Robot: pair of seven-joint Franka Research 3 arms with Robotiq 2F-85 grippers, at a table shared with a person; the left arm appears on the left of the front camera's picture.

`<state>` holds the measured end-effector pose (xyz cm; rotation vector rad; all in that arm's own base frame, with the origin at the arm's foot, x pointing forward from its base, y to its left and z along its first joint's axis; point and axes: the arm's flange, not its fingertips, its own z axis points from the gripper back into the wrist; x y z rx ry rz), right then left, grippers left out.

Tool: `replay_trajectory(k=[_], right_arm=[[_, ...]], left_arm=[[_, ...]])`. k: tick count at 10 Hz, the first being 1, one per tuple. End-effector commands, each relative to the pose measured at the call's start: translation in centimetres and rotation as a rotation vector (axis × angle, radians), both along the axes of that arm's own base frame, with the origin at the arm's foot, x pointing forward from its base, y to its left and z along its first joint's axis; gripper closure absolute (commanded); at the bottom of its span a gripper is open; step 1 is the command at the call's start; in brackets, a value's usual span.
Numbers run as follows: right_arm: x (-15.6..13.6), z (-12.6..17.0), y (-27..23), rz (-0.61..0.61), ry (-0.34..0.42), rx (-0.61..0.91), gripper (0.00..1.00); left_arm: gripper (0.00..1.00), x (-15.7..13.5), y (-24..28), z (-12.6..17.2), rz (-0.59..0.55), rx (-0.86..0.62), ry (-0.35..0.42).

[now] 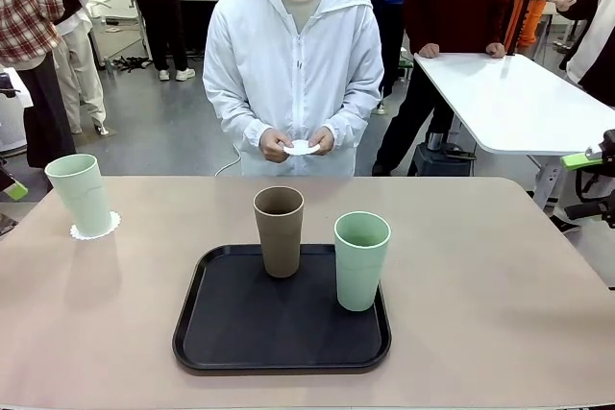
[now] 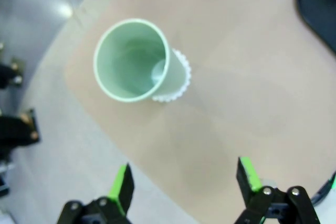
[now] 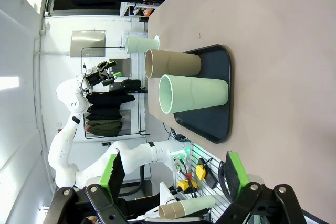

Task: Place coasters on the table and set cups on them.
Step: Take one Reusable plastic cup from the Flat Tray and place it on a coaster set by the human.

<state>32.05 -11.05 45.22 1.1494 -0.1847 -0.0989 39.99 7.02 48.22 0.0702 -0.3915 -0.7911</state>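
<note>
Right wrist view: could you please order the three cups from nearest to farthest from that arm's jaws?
1. Near mint green cup, on the black tray's near side.
2. Brown cup, beside it on the tray.
3. Far mint green cup, across the table.

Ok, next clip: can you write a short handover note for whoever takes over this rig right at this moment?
Left pincer: open, empty, hanging above the table near the placed mint cup.
Right pincer: open, empty, off at the table's side.
Done: the placed mint cup stands on a coaster at the table's left.
The person's hands hold another coaster, not yet laid down.
Left: the brown cup and the second mint cup stand on the black tray. Each needs a coaster on the table and must then be set on it.
</note>
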Motion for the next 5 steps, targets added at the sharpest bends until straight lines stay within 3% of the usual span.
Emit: replay_trajectory(k=[1,3,4,5], right_arm=[[0.0,0.1,0.1,0.005,-0.007,0.009,0.0],[0.0,0.1,0.1,0.005,-0.007,0.009,0.0],[0.0,0.1,0.1,0.005,-0.007,0.009,0.0],[0.0,0.1,0.1,0.005,-0.007,0.009,0.0]], left_arm=[[0.0,0.0,0.0,0.0,0.001,0.0,0.0],[0.0,-2.1,1.3,1.5,0.298,-0.285,0.159],[0.0,-3.6,2.6,1.2,0.369,-0.373,0.281],[0.0,-4.3,3.4,1.5,0.387,-0.447,0.356]])
